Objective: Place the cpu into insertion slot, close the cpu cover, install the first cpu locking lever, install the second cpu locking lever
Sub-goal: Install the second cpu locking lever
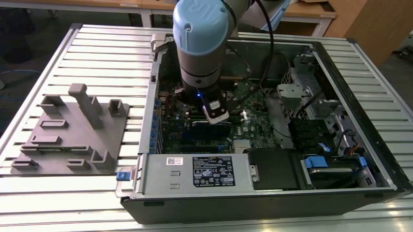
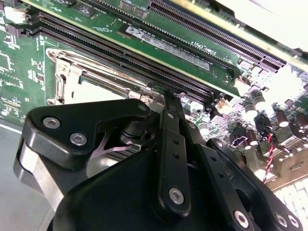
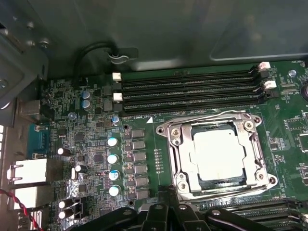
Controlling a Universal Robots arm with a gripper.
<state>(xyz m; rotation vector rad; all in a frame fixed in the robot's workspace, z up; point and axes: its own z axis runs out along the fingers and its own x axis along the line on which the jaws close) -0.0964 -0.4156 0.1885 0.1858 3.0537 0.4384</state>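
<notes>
cpu (image 3: 217,155) in insertion slot (image 3: 176,144), cpu cover (image 3: 257,159) closed over it

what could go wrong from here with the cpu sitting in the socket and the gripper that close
1. The cpu lies in the insertion slot with the cpu cover framing it; if it sits slightly skewed, pressing on the frame could harm the socket.
2. The gripper sits at the socket's edge, next to the memory slots and small capacitors; a sideways slip might clip them.
</notes>
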